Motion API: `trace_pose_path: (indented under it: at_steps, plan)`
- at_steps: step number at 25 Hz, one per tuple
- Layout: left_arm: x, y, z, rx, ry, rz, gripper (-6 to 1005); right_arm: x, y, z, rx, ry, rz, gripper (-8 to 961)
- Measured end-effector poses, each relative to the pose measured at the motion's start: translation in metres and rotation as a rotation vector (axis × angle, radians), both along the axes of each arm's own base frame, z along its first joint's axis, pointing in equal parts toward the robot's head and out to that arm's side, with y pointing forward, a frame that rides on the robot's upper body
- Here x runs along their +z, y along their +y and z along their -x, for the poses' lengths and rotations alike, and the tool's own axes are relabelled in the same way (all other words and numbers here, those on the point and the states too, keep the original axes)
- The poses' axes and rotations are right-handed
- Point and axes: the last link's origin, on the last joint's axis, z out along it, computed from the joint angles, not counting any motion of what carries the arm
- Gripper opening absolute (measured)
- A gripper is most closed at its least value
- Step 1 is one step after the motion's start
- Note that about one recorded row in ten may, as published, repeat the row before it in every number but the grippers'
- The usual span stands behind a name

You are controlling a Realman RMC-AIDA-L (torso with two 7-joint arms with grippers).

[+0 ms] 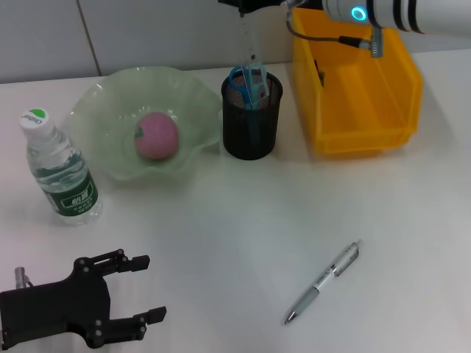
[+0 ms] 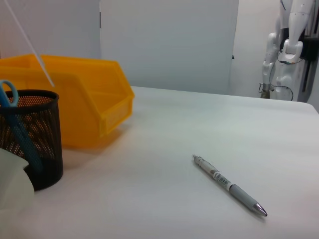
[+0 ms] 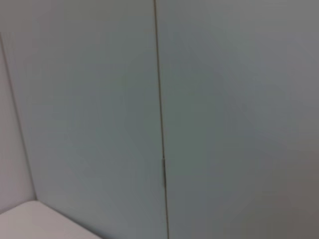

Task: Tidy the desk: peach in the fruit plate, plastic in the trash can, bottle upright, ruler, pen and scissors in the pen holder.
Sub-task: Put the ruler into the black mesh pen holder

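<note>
Right gripper (image 1: 243, 6) above pen holder (image 1: 252, 118) — fingers pinching clear ruler (image 1: 247, 40), thin, light, slippery. Pen (image 1: 322, 282) on worktop (image 1: 221, 243) — grasp mid-barrel. Left gripper (image 1: 140, 288) parked, fingers spread.

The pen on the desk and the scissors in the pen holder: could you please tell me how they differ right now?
The pen lies flat on the bare table; the scissors stand upright in the black mesh pen holder. The pen is silver-grey, while the scissors have blue handles. The pen lies apart from everything else; the scissors are alone in the holder, below a clear ruler. Both are slim desk items that belong in the holder.
</note>
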Motion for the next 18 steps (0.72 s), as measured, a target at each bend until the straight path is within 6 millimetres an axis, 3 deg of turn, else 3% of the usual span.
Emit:
trace_pose_path:
  at_steps: [18]
  plan:
    - [0.0,0.0,0.0,0.001,0.0,-0.003,796,-0.032,0.032,-0.011,-0.051,-0.021,-0.017,448]
